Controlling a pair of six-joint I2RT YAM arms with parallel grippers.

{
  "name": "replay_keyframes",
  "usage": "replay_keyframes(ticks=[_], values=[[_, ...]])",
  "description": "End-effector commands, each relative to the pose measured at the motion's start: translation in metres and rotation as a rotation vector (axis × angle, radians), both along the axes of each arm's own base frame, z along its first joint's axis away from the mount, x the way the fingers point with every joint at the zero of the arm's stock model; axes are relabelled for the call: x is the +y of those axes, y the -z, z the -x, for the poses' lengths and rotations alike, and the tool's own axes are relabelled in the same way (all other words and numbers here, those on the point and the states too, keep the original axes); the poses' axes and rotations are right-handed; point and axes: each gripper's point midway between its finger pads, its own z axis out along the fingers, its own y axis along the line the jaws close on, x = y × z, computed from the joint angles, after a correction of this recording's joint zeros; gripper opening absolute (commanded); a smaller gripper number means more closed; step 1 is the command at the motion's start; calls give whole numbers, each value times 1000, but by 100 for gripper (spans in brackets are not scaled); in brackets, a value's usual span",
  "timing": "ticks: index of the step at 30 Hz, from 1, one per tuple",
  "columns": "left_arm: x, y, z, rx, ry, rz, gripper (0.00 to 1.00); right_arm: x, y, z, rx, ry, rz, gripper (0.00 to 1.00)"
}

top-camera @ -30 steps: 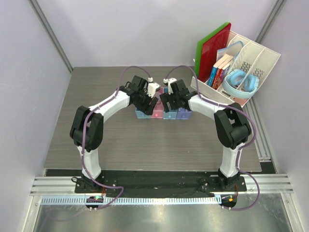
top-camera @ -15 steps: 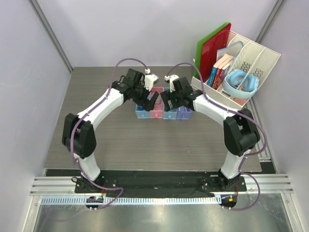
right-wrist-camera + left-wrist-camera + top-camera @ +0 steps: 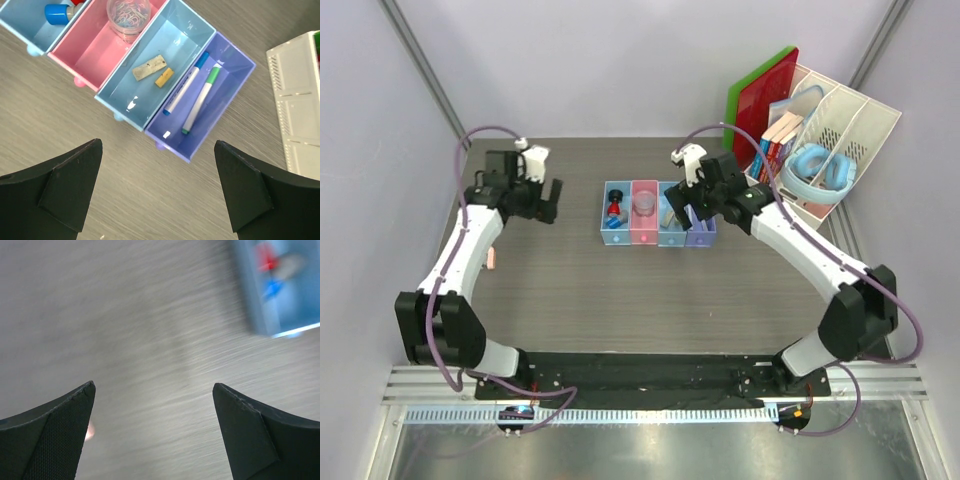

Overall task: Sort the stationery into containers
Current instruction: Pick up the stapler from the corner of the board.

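I see four trays in one left-to-right row, with the file rack [image 3: 840, 125] behind them to the right.
The leftmost tray [image 3: 27, 27] holds the cylinders [image 3: 56, 12]. The second tray [image 3: 85, 52] holds the tub of paper clips. In the third tray [image 3: 185, 40], the eraser [image 3: 149, 68] lies beside a small piece [image 3: 164, 77]. In the rightmost tray [image 3: 222, 107], the marker [image 3: 186, 84] lies left of the pen [image 3: 201, 100].

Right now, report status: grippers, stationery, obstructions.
Left gripper open, empty. Right gripper open, empty, near lavender tray. Pens inside it; small pink piece loose on table. No obstruction seen.
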Motion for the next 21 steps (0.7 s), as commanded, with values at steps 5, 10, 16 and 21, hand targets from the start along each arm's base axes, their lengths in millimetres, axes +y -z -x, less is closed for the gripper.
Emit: replay_keyframes(ticks=[5,10,16,21], values=[[83,31,36,77,-106,4,100,-26,-30,28,-100,-38,59,100],[129,59,58,123,-194,-20,100,-32,-36,33,-109,-28,63,100],[168,88,77,198,-269,-59,100,-35,-35,34,-105,-16,69,100],[181,110,81,225,-282,-65,100,-34,-34,36,-101,-18,66,100]])
